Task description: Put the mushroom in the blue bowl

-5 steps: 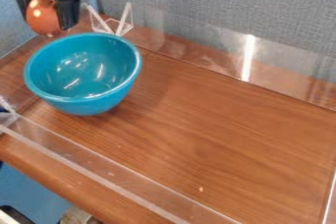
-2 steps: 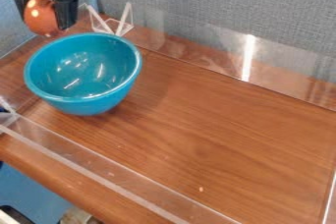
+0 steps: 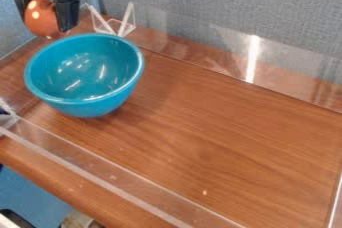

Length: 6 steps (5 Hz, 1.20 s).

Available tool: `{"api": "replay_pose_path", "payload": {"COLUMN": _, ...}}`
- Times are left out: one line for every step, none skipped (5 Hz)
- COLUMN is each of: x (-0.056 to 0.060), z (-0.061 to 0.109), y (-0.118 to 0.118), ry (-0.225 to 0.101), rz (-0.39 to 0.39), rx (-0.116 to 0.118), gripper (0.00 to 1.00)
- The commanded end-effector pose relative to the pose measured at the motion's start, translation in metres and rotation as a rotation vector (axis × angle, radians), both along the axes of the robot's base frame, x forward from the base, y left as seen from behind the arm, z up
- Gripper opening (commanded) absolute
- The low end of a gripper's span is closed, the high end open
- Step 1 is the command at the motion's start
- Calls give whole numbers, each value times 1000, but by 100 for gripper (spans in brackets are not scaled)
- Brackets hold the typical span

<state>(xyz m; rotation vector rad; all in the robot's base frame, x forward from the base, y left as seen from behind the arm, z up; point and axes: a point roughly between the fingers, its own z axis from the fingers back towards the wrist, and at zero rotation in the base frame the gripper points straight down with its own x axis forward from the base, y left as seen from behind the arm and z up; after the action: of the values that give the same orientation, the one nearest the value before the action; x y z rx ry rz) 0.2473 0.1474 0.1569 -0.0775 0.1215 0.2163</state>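
The gripper point(image 3: 50, 12) sits at the upper left corner; its upper body is cut off by the frame edge. Jaws are closed on the mushroom point(image 3: 42, 14) — its reddish-brown body shows between and left of the dark fingers, partly hidden by them. A thin pale wire frame point(image 3: 120, 22) stands just right of the jaws. Below the jaws, the blue bowl point(image 3: 84, 74) rests on the wooden tabletop point(image 3: 227, 132), interior empty — only glossy highlights. Clear acrylic walls point(image 3: 254, 57) border the tabletop.

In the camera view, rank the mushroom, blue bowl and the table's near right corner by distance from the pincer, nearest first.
1. Mushroom, gripped in the pincer, top left.
2. Blue bowl, just below it.
3. Table's near right corner, far across.
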Motion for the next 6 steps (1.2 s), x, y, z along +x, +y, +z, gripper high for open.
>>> {"api": "replay_pose_path", "payload": {"x": -1, "z": 7, "y": -6, "ry": -32, "rz": -23, "rx": 12, "gripper": 0}}
{"api": "replay_pose_path", "payload": {"x": -2, "z": 3, "y": -6, "ry": -28, "rz": -28, "rx": 6, "gripper": 0}}
{"api": "replay_pose_path", "payload": {"x": -2, "z": 0, "y": -6, "ry": -26, "rz": -30, "rx": 1, "gripper": 0}}
{"api": "replay_pose_path", "payload": {"x": -2, "z": -4, "y": -6, "ry": -21, "rz": -31, "rx": -4, "gripper": 0}}
{"api": "replay_pose_path", "payload": {"x": -3, "z": -9, "y": -5, "ry": -15, "rz": -33, "rx": -9, "gripper": 0}}
{"api": "replay_pose_path", "payload": {"x": -3, "z": -12, "y": -6, "ry": -10, "rz": -37, "rx": -12, "gripper": 0}}
